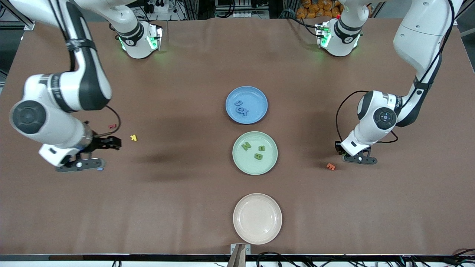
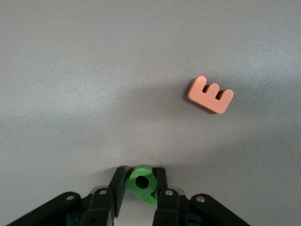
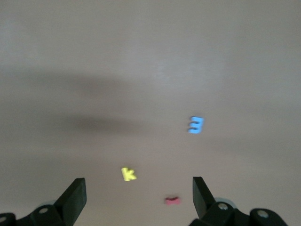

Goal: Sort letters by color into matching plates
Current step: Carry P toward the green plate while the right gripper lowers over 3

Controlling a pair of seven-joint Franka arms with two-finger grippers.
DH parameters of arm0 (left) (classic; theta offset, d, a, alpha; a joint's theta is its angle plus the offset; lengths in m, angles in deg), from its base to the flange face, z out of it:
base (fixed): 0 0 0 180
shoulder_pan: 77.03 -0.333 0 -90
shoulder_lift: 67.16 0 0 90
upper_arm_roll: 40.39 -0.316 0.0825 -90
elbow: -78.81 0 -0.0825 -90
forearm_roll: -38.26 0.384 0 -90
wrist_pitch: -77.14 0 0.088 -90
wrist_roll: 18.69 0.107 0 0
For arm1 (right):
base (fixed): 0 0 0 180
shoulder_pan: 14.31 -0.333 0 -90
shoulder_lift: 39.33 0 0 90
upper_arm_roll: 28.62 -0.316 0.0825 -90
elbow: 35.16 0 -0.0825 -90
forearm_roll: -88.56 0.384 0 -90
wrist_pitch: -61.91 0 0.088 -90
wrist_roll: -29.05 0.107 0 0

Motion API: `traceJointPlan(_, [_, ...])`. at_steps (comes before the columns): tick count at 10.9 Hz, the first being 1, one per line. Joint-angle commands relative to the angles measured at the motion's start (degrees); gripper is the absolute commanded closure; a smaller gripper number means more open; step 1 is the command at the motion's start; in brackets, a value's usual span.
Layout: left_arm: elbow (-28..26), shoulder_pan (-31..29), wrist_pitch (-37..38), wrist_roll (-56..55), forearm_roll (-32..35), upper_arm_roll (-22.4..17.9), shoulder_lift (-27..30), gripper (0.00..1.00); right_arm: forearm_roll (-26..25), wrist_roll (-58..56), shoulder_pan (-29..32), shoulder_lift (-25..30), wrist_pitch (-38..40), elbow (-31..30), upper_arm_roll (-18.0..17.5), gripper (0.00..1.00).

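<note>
Left gripper is down at the brown surface toward the left arm's end, jaws clamped on a small green foam letter; a small orange foam "E" lies just beside it. Right gripper, jaws wide and holding nothing, is held over a small blue foam "3". Three blue letters are in the round blue plate, three green letters in the round mint plate.
</note>
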Motion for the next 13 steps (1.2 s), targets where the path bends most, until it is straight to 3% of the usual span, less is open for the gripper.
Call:
traceJointPlan(1, [0.52, -0.03, -0.76, 0.88, -0.73, 1.05, 0.22, 1.0, 1.93, -7.88, 6.34, 1.51, -3.29, -1.75, -0.39, 0.0])
traceJointPlan(4, [3.59, 0.67, -0.68, 0.45, -3.53, 3.5, 0.75, 1.0, 2.46, -8.16, 7.41, 0.81, -8.22, -3.86, 2.24, 0.0])
traceJointPlan(7, [4.91, 5.31, -0.33, -1.04, -9.24, 4.04, 1.71, 1.0, 14.48, -8.42, 8.46, -2.35, -9.97, -3.78, 4.88, 0.0])
traceJointPlan(13, [13.51, 17.88, -0.15, -19.12, -13.22, 3.95, -2.05, 1.0, 13.45, -9.92, 9.78, -8.5, -15.41, -3.78, 5.23, 0.0])
